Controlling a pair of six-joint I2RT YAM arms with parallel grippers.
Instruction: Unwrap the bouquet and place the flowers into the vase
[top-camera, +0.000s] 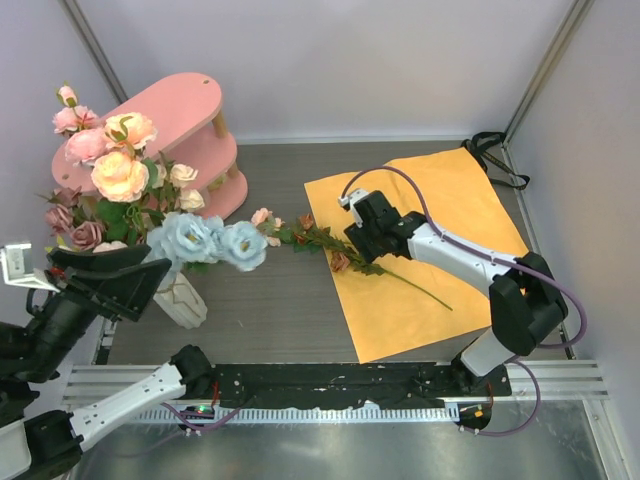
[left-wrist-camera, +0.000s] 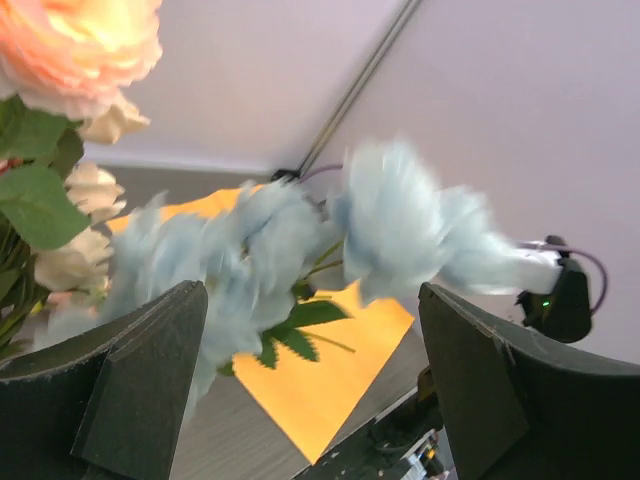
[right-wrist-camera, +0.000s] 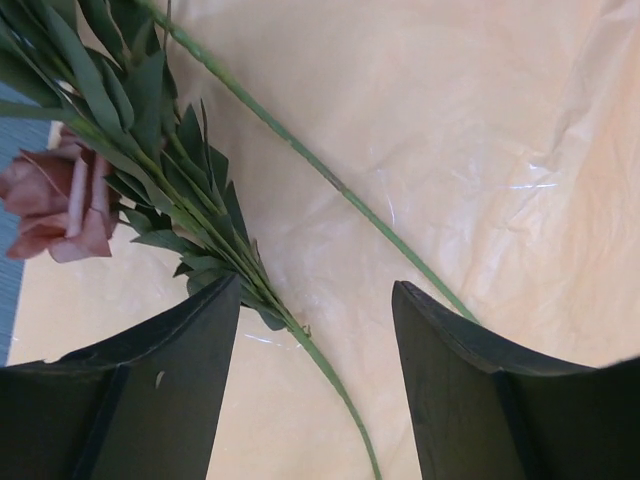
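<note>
Two flower stems (top-camera: 415, 288) crosswise, blooms (top-camera: 262, 216) leftward

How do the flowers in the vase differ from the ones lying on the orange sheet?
The bunch in the vase stands upright; the loose flowers on the orange sheet lie flat. The bunch is big, with pink, peach and pale-blue blooms; the loose flowers are few, with small pink and dark-red blooms. Both have green leaves.

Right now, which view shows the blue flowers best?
Top external: the blue flowers are sharp and whole, by the vase. Left wrist has them close but blurred. Right wrist shows only stems, leaves and a pink rose on the orange sheet.
</note>
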